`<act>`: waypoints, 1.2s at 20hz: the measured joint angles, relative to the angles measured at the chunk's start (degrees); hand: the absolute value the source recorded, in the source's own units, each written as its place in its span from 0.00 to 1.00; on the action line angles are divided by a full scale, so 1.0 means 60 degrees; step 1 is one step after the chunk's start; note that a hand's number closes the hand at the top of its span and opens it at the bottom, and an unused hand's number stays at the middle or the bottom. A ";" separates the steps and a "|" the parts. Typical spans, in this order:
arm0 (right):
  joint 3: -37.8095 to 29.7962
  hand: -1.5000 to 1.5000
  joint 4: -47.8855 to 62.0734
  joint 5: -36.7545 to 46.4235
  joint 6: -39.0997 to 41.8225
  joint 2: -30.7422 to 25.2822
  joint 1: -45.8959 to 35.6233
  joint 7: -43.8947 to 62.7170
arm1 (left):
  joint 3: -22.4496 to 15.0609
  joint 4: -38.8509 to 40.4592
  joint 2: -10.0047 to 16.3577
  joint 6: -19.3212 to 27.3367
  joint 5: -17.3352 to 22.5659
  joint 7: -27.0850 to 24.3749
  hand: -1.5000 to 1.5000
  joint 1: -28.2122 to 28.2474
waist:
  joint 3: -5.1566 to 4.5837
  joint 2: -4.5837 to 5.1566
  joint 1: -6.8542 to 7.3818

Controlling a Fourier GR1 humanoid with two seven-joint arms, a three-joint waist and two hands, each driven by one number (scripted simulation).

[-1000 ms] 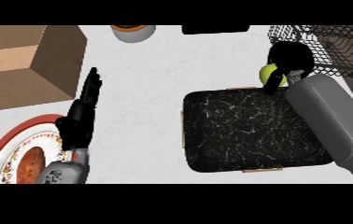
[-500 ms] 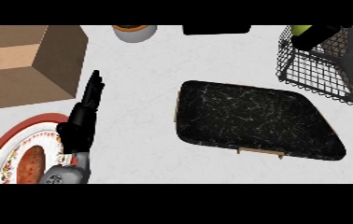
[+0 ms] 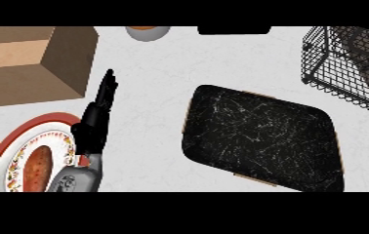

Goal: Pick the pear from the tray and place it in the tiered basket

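- In the head view, your left hand (image 3: pixel 96 117) lies at the left side of the counter (image 3: pixel 158 77), released, with the fingers straight and pointing to the far edge. It holds nothing.
- Its grey forearm (image 3: pixel 72 182) comes in from the lower edge and covers a part of the plate (image 3: pixel 51 133), which has a red rim and carries a brown piece of food (image 3: pixel 36 168).
- The right hand does not show in this view.
- The black tray (image 3: pixel 263 135) lies tilted on the counter, at the right of the middle.
- The wire basket (image 3: pixel 331 77) stands at the right edge, beyond the tray and apart from it. Something dark is inside it; you cannot tell what.
- You cannot see the pear here, so its place cannot be told.
- A brown box (image 3: pixel 39 65) stands at the far left, and a bowl (image 3: pixel 148 32) is at the far edge.
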 measured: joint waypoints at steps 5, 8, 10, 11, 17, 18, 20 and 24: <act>-0.0374 1.00 0.0899 0.0471 -0.0055 -0.0089 -0.0287 -0.0361 | 0.0033 -0.0132 0.0038 -0.0157 0.0009 0.0167 0.50 -0.0103 | 0.0001 0.0042 0.0122; -0.0425 1.00 0.1735 0.0984 -0.0348 -0.0239 -0.0427 -0.0794 | 0.0117 -0.0276 0.0116 -0.0261 0.0045 0.0367 0.50 -0.0210 | 0.0002 0.0061 0.0180; -0.0497 1.00 0.2280 0.1240 -0.0554 -0.0353 -0.0447 -0.1137 | 0.0041 -0.0266 0.0003 -0.0180 -0.0060 0.0326 0.50 -0.0187 | 0.0002 0.0068 0.0192; -0.0566 1.00 0.2393 0.1311 -0.0596 -0.0445 -0.0384 -0.1266 | 0.0020 -0.0264 -0.0032 -0.0160 -0.0089 0.0217 0.50 -0.0090 | 0.0003 0.0068 0.0183; -0.0568 1.00 0.3936 0.2051 -0.1198 -0.0738 -0.0527 -0.2337 | 0.0132 -0.0214 -0.0014 -0.0266 -0.0095 0.0239 0.50 -0.0219 | 0.0003 0.0079 0.0208; -0.0546 1.00 0.4303 0.2213 -0.1446 -0.0722 -0.0557 -0.2533 | 0.0157 -0.0163 0.0003 -0.0333 -0.0052 0.0184 0.50 -0.0203 | 0.0004 0.0090 0.0232; -0.0605 1.00 0.4913 0.2405 -0.1751 -0.0805 -0.0559 -0.2977 | 0.0100 -0.0237 -0.0080 -0.0258 -0.0144 0.0323 0.50 -0.0256 | 0.0007 0.0094 0.0242; -0.1428 0.00 0.5811 0.2102 -0.2520 -0.0651 -0.0684 -0.2903 | 0.0100 -0.0075 -0.0154 -0.0263 -0.0154 0.0155 0.50 -0.0278 | 0.0011 0.0106 0.0257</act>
